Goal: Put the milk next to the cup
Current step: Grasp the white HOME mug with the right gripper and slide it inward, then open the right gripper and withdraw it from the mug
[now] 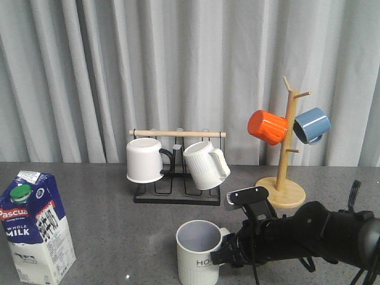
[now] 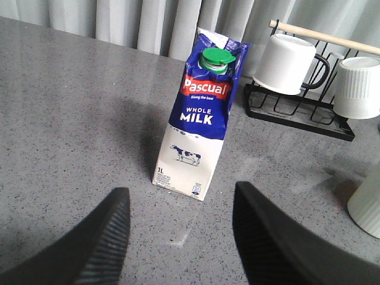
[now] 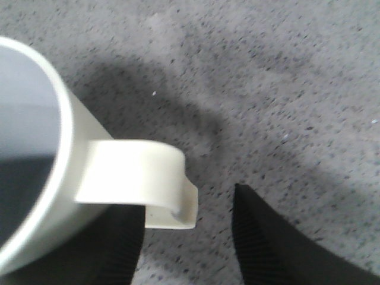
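A speckled grey table (image 1: 107, 231) fills the lower half of the front view, with pleated grey curtains (image 1: 178, 71) behind it. The right arm (image 1: 314, 234), black and bulky, lies low across the lower right of the frame. Its gripper (image 3: 187, 237) sits at the cup's handle: in the right wrist view two ribbed black fingers (image 3: 261, 237) stand apart, the handle between them, not clamped.

The milk (image 1: 37, 227), one tall gable-top carton, stands upright at the lower left of the front view, well apart from the cup. It is blue above, white below, with a red band and a round green cap. In the left wrist view it stands in the middle of the frame, beyond the left gripper (image 2: 178, 237), whose two ribbed fingers are spread wide and hold nothing.

At centre is a black wire rack (image 1: 177, 178) with a wooden bar, carrying two mugs: a plain white mug (image 1: 144, 160) with a black handle and a white ribbed jug (image 1: 205, 164). At right a wooden mug tree (image 1: 286, 154) on a round base holds two more, an orange mug (image 1: 268, 127) and a blue mug (image 1: 312, 125).

The cup (image 1: 199, 252), pale, ribbed and upright, stands at lower centre. Its greyish-blue inside is empty. That makes five mugs in all.
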`<state>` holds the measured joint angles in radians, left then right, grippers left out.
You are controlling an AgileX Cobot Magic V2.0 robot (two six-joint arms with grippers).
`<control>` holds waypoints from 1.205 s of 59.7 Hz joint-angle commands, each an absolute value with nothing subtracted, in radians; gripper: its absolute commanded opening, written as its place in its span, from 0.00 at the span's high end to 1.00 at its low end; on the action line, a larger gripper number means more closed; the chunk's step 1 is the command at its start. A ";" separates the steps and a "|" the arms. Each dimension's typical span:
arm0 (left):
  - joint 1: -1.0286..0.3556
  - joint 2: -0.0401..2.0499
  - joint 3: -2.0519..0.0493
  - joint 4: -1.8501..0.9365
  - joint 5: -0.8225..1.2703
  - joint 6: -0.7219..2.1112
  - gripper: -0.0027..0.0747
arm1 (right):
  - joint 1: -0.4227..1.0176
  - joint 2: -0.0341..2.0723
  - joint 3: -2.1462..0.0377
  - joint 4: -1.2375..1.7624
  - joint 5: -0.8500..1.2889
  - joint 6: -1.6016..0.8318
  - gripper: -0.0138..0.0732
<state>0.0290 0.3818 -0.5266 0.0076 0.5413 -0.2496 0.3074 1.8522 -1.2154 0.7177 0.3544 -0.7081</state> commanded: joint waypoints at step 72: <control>0.028 0.397 -0.573 0.000 0.618 -0.251 0.45 | 0.301 0.728 -0.584 0.492 0.700 -0.577 0.85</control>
<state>0.0290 0.3818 -0.5296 0.0076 0.6708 -0.2496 0.3064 0.8024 -0.5995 0.4909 0.7382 -0.5708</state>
